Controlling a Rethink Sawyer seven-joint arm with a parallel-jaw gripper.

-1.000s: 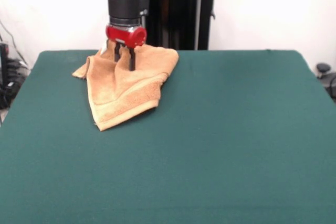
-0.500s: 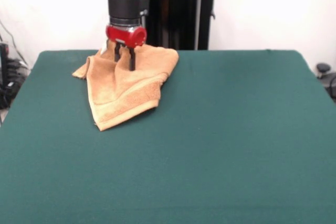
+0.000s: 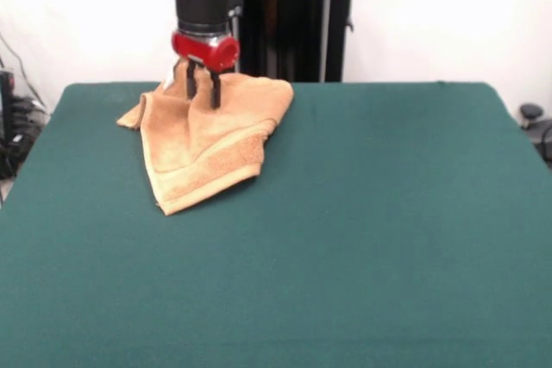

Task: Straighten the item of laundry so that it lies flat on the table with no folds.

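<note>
One small orange-tan terry-cloth towel (image 3: 207,140) lies on the large table covered with dark green felt-like cloth (image 3: 362,230), in the far left part of it as the front view shows it, close to the far edge. The red and black gripper (image 3: 203,92) comes down from above directly over the upper part of the towel, so the towel is under the gripper and stretches away from it toward the camera and a little to the left in the picture. Its long axis goes from the wide far end below the gripper down to a narrow point near the camera side.

Two dark fingers (image 3: 215,92) stand apart from each other with a ridge of cloth rising between them, so I judge that the gripper is not holding the towel there, though the cloth seems a little pulled up at this place.

The towel is not flat. It is folded over itself into a rough triangle, with a woven band and a hemmed edge showing near the lower right side and a small flap sticking out on the left. Several creases run from the gripper downward. In my judgement the folded layers must be drawn apart, away from the narrow point, before the towel can lie flat.
</note>
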